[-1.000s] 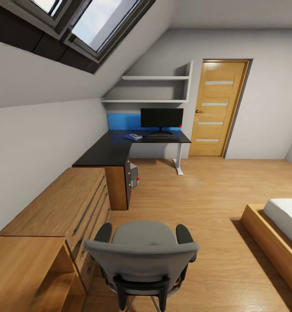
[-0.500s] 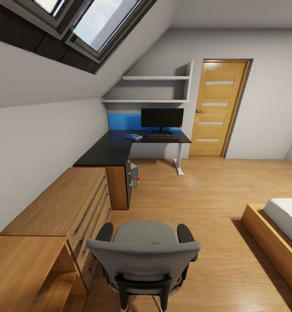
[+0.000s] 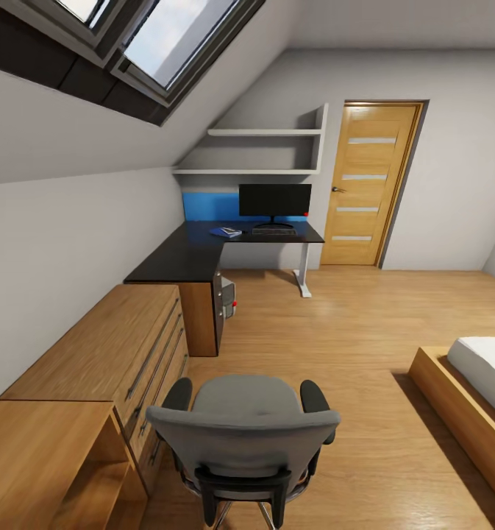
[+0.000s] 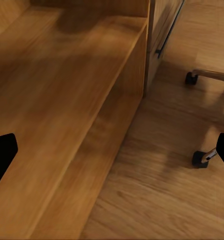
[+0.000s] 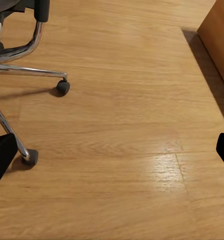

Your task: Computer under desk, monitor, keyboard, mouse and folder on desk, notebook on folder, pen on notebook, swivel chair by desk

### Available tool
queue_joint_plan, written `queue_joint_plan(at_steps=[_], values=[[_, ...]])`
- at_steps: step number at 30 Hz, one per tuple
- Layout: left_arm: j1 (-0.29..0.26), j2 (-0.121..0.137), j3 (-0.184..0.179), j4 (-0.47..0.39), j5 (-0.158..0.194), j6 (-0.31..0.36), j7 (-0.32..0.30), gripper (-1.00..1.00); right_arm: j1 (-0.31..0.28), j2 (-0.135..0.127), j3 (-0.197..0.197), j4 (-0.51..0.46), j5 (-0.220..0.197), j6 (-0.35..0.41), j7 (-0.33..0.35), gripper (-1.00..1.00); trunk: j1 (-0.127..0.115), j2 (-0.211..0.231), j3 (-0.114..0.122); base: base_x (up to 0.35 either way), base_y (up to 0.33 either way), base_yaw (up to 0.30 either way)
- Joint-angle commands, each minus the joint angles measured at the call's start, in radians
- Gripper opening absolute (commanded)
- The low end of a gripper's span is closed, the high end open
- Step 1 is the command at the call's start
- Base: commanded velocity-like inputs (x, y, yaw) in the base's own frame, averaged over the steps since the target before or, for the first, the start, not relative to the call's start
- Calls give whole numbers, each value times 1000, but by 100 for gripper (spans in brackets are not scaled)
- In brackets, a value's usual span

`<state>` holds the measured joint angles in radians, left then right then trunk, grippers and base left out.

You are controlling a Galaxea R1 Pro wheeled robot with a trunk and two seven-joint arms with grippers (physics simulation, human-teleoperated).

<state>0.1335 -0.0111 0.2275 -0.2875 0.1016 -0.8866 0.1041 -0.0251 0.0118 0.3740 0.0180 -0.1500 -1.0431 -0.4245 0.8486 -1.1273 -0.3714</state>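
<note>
With both grippers spread wide, holding nothing, the grey upholstered swivel chair (image 3: 243, 434) could snag the light wooden drawer chest (image 3: 100, 353) beside it when pushed toward the black-topped desk (image 3: 203, 250).

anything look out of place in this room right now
The swivel chair stands in the middle of the floor, far from the desk, its back to the camera. The monitor stands upright on the desk; nothing looks spilled or damaged.

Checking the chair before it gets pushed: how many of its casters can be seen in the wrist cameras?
4 sightings: two beside the wooden chest, two on open floor. The views may overlap, and the swivel chair could hide more.
</note>
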Motion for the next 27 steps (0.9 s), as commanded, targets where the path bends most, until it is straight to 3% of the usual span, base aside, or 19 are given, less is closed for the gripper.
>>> queue_joint_plan(at_steps=[1, 10, 27], values=[[1, -4, -6, -3, 10, -2, 3, 100, -1, 0, 9, 2, -10, -4, 0, 100, 0, -1, -1, 0, 0, 0], [0, -54, -8, -6, 7, -4, 2, 100, -1, -1, 9, 2, -11, -4, -1, 100, 4, -8, -4, 0, 0, 0], [0, -68, -9, -42, 6, 20, 4, 100, -1, -9, 11, 1, -8, -4, 7, 100, 69, -127, -57, 0, 0, 0]])
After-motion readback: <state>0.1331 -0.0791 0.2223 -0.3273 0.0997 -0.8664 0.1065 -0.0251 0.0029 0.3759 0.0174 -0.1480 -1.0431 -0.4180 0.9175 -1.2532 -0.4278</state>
